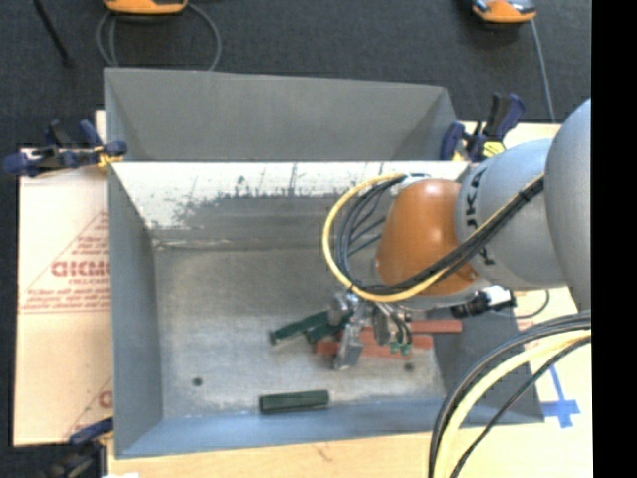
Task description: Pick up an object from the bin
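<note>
Grey metal bin with sloping walls and a scuffed floor holds a few loose things. The silver arm comes in over the right rim, its orange cover ringed by yellow and black cables. Below the cover, the gripper is down near the floor, right of the middle. Whether it is parted or closed cannot be told.

Just beside it on the right lies a flat red strip. On its left lies a long dark green piece, whose near end reaches the gripper. A dark green bar lies apart near the front wall. A small dark speck sits towards the left.
</note>
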